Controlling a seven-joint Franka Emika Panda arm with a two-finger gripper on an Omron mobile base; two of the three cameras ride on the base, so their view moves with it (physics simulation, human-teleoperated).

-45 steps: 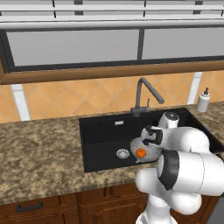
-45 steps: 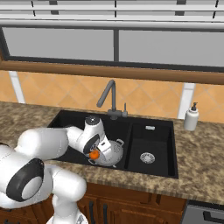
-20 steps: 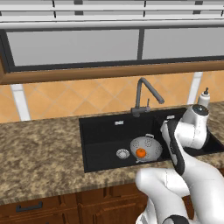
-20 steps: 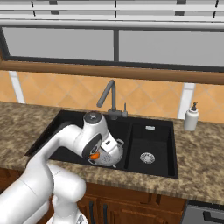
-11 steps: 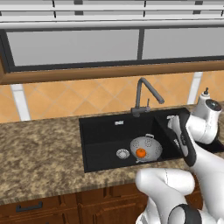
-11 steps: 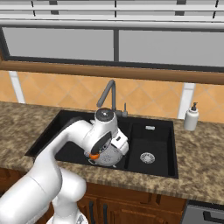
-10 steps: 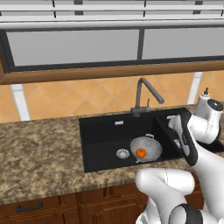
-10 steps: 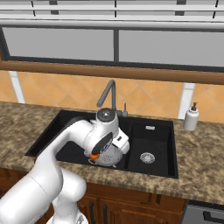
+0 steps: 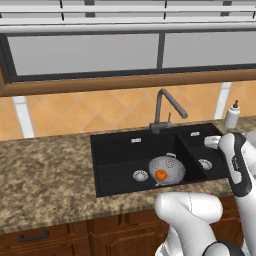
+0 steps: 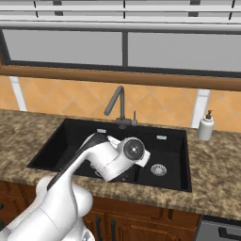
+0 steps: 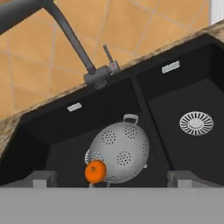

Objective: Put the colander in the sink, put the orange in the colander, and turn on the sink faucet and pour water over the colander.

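Colander (image 9: 167, 169) sits in the sink's (image 9: 120, 155) large basin with the orange (image 9: 161, 174) inside, left base view. Right base view: the arm is still over the sink. Hand view: faucet (image 11: 72, 41) lever ahead, no water; fingers spread wide.

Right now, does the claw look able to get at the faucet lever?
Probably yes. In the hand view the lever stands bare beside the faucet, above the colander, with nothing between it and the claw.
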